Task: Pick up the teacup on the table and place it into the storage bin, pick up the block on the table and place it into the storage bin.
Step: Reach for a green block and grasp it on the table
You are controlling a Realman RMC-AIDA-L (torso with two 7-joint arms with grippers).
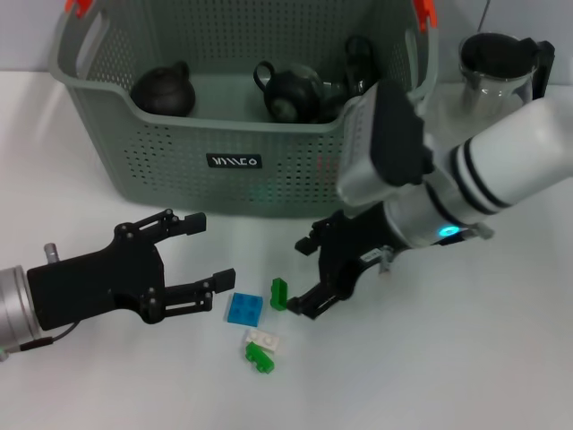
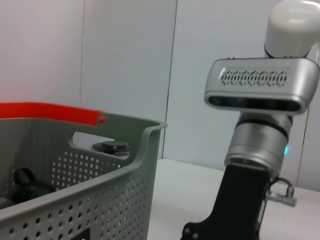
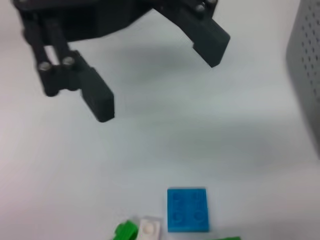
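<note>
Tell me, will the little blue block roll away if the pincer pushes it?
Probably not. The blue block looks flat and square, so it should slide on the smooth white table rather than roll. It looks small and stiff, likely light.

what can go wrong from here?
1. The blocks lie bunched: closing the right hand on the green block may nudge the blue block or the white one.
2. The open left hand sits close to the same blocks; the two hands could clash.
3. The bin already holds dark teapots; a dropped block may bounce off them.
</note>
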